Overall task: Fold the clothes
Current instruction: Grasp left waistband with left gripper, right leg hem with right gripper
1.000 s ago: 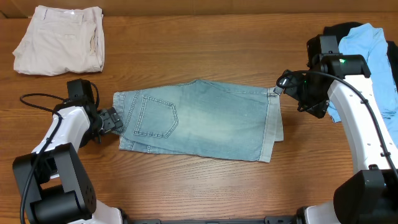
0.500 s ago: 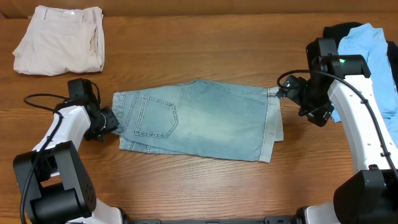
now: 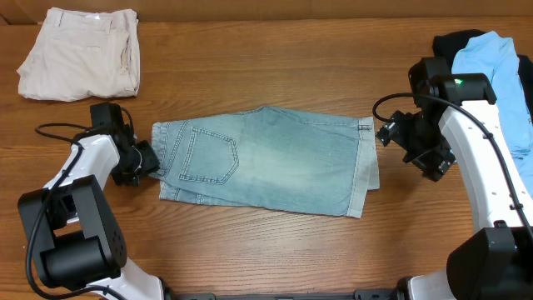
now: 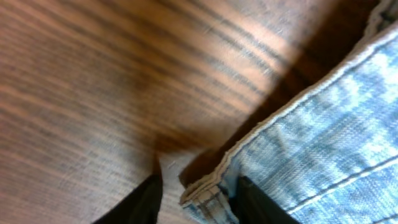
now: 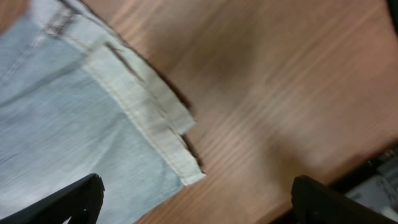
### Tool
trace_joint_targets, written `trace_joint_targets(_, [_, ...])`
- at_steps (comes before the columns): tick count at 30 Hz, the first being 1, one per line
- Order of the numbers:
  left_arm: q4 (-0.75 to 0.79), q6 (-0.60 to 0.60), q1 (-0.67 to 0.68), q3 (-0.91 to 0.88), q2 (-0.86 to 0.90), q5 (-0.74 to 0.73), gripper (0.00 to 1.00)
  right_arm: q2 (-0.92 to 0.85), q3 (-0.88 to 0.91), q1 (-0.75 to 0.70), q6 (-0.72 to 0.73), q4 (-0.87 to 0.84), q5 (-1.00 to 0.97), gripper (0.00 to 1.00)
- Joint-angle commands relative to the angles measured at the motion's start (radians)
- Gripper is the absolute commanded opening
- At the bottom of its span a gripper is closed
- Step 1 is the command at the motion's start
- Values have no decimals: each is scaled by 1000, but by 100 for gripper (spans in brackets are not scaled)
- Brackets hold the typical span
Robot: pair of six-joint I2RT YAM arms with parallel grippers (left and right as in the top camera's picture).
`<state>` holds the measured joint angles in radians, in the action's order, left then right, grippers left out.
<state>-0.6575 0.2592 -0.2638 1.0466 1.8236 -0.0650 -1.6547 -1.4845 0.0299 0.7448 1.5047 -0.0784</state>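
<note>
Left fingertips (image 4: 140, 204): two dark tips standing apart, and there's the stitched denim edge poking into the gap between them, not pinched.
Left gripper (image 3: 146, 160): down low at the left end of the denim shorts (image 3: 266, 162), nose right against the cloth's edge, jaws parted and empty.
Right fingertips (image 5: 68, 200): spread wide. One tip sits over denim, the other over bare wood.
Right gripper (image 3: 386, 133): just beside the upper right corner of the shorts, holding nothing. It isn't touching the cloth.
Denim shorts: flat in the middle of the table (image 3: 275, 250), stretched left to right.
Back pocket (image 3: 208, 154): facing up, toward the left end.
Cuffed hem (image 5: 146, 118): pale band at the right end, with a second layer peeking out beyond it.
Beige shorts (image 3: 79, 54): folded, far left corner, well apart from the denim.
Sky-blue shirt (image 3: 500, 79): far right edge, beyond the right arm.
Black garment (image 3: 450, 42): showing at the shirt's upper left edge.
Table: brown wood grain all round.
</note>
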Motion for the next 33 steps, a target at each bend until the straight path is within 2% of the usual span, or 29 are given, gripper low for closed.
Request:
trace_joint_targets(1, [23, -28, 3, -32, 93, -60, 33, 25, -7, 3, 89, 29, -66, 100])
trace_joint_targets(6, [27, -27, 3, -32, 93, -59, 14, 60, 54, 3, 98, 31, -69, 100])
trace_joint_targets(10, [32, -27, 3, -32, 93, -59, 4, 74, 204, 5, 59, -73, 42, 100])
trace_joint_targets(12, [35, -27, 3, -32, 93, -59, 4, 74, 285, 11, -2, -162, 146, 100])
trace_joint_targets(15, [35, -27, 3, -32, 93, -58, 5, 74, 385, 30, -16, -258, 242, 100])
trace_joint_targets(23, [38, -27, 3, -32, 93, -59, 6, 74, 495, 107, -13, -323, 241, 100])
trace_joint_targets(30, [37, -27, 3, -32, 93, -59, 7, 74, 624, 124, -12, -492, 267, 100])
trace_joint_targets(33, [35, -27, 3, -32, 93, -59, 6, 74, 665, 123, -12, -534, 265, 91])
